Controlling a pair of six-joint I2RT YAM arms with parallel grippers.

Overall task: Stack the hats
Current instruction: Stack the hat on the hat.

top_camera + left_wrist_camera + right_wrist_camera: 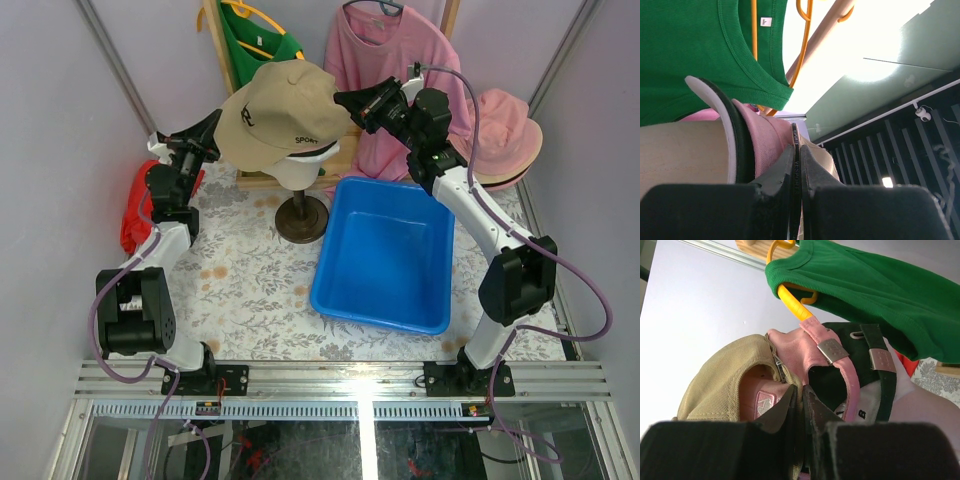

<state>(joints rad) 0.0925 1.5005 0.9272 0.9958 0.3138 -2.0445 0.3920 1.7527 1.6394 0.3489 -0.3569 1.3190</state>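
A tan cap (280, 105) is seen on top of a stack of caps set over a mannequin head (295, 172) at the back of the table (240, 290). In the right wrist view a pink cap (805, 352) is shown directly under the tan one, with a dark green cap (840, 335) and a white cap (867, 400) nested beneath.

The rear edge of the tan cap is pinched by the right gripper (350, 103), whose fingers (785, 412) are drawn narrow with the tan fabric caught between them. The left gripper (212, 135) is placed at the brim side of the stack. Its fingers (780, 170) are pressed together with only a thin dark strip between them, and it cannot be told whether any cap is held.

A pink bucket hat (505, 135) is found apart from the stack, at the far right of the table behind the right arm.

A blue bin (390, 250) is set just right of the mannequin stand. A red cloth bundle (133, 205) is lying at the left edge, beside the left arm. A green shirt (250, 40) on a yellow hanger (792, 302) and a pink shirt (385, 60) are hung behind the stack.
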